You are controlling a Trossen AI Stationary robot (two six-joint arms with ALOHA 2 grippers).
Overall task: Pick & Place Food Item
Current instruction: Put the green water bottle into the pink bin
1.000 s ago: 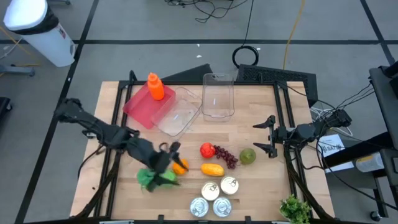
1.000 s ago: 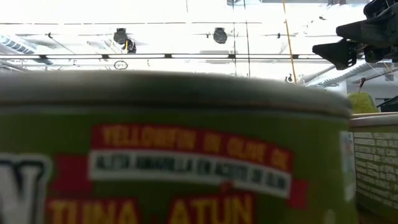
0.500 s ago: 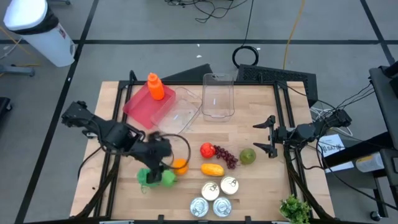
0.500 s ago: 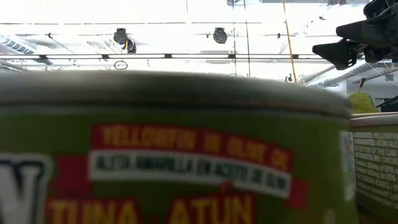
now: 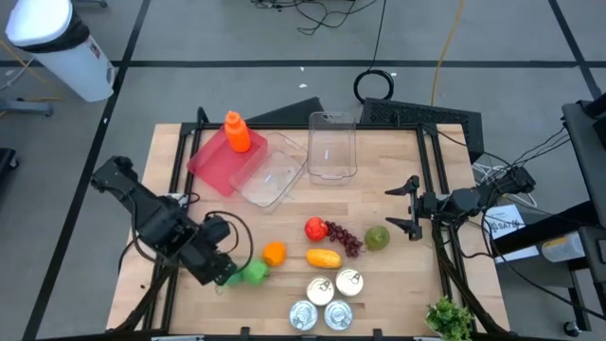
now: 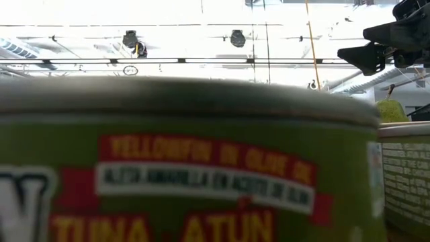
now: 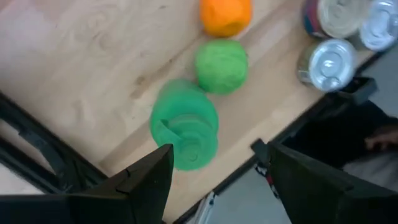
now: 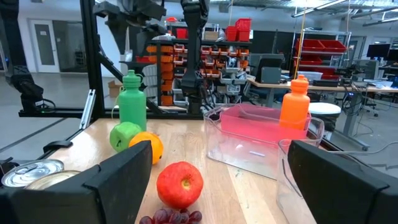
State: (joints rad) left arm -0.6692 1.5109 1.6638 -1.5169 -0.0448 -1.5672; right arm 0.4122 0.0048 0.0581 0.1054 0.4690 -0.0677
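The tabletop (image 5: pixel 379 275) is pale, matt wood with visible grain. The tuna cans (image 5: pixel 322 290) have shiny metal lids and printed paper labels, while the clear bins (image 5: pixel 331 144) look like glossy plastic. The green bottle (image 7: pixel 185 124) is smooth, dull plastic.

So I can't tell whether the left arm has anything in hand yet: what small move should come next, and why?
Probably ease the left end effector forward until its open fingers straddle the green bottle, then close. Nothing sits between the fingers; the bottle stands upright just ahead, with the round green fruit close behind it, so a short advance seems safest. The right end effector waits open at the table's right.
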